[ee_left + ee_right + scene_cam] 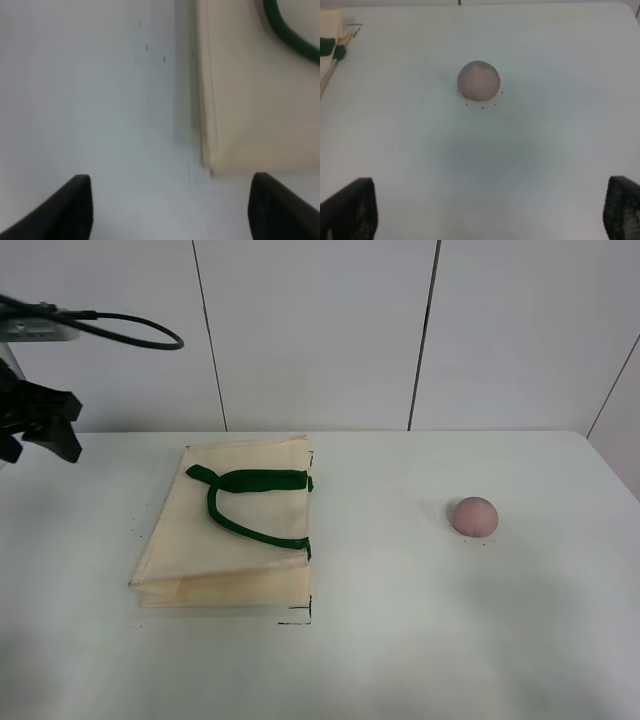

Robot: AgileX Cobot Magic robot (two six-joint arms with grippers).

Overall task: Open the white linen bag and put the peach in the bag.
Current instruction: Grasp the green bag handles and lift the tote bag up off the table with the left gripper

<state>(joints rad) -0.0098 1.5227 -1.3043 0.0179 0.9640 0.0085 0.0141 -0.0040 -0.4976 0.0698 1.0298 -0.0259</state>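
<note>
Bag [230, 545] lying flat and closed on the table [400, 640], left of centre, with the green handle [255, 480] on top. Peach [473, 516] on the table to its right, well apart. Left gripper [170, 212]: jaws spread, empty, above bare table beside the bag's edge. Right gripper [487, 215]: jaws spread, empty, facing the peach.

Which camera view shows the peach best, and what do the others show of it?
The right wrist view: the peach appears large, central and unobstructed. The exterior high view shows it whole but smaller, right of the white linen bag. The left wrist view misses it.
</note>
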